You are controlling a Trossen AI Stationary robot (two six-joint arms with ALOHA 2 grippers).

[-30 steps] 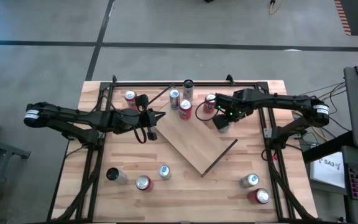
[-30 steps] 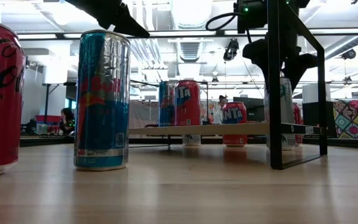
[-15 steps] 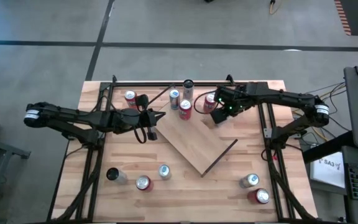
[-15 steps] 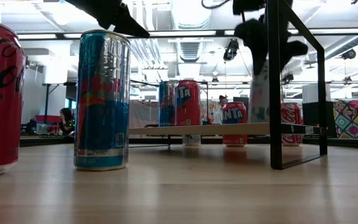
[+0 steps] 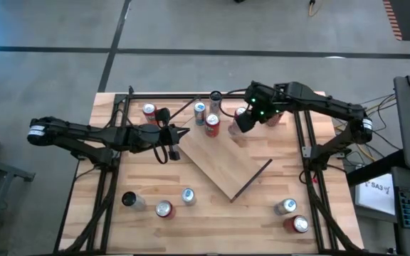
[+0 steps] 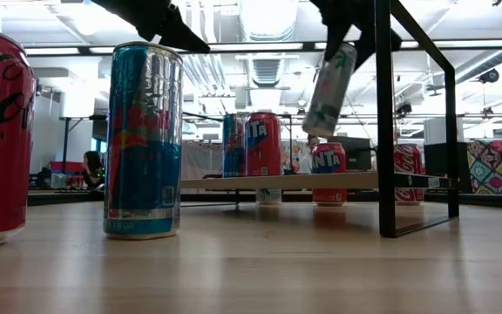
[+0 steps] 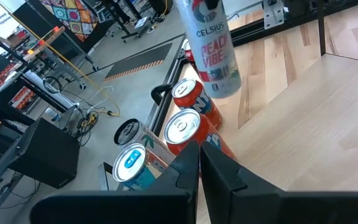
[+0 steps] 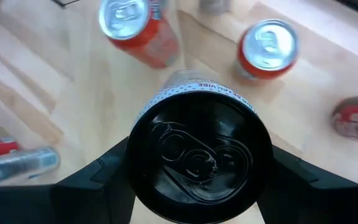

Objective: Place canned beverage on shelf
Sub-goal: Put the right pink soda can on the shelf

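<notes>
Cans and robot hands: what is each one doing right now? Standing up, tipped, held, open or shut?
Celsius can: held in the air, tilted.
right gripper: closed around the Celsius can, above the shelf's edge.
left gripper: shut, empty.
shelf: lying flat, mostly bare.
red Fanta can: standing upright on the shelf.
Red Bull can: standing upright on the table.
</notes>
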